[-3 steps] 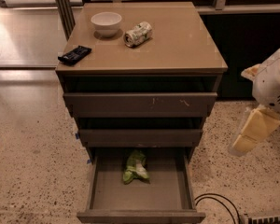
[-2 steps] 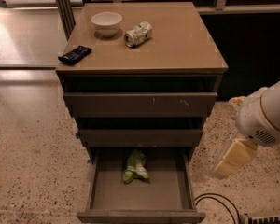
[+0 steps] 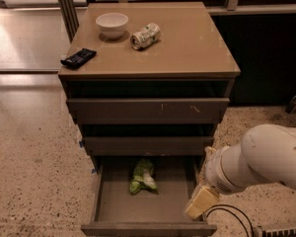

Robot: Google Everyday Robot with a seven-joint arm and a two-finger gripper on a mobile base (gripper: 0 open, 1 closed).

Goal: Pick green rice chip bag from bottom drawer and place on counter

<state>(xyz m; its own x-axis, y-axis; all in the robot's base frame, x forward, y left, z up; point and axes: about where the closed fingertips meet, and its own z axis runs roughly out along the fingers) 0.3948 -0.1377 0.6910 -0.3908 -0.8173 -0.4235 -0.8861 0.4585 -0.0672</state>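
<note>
Since the earlier frames the white arm [image 3: 266, 157] has swung in from the far right and dropped lower, so that the gripper [image 3: 200, 204] now hangs at the near right corner of the bottom drawer [image 3: 138, 209], just above its right wall. Only a tan, blocky end of the gripper shows, pointing down and to the left; whether it is apart or together cannot be told, and it holds nothing. The bottom drawer stands pulled out toward the near side, and the green rice chip bag [image 3: 143, 177] lies crumpled on its floor, near the middle and toward the far end, well apart from the gripper. Above it the middle drawer [image 3: 148, 145] and the top drawer [image 3: 148, 110] each sit slightly pulled out. On the table [image 3: 187, 43] that tops the cabinet, a white bowl [image 3: 112, 23] stands at the far left, a crushed silver-white can [image 3: 145, 36] lies on its side just right of the bowl, and a small black wrapper [image 3: 78, 57] rests at the near left edge. A dark cable [image 3: 226, 209] loops on the speckled floor [image 3: 34, 172] below the arm.
</note>
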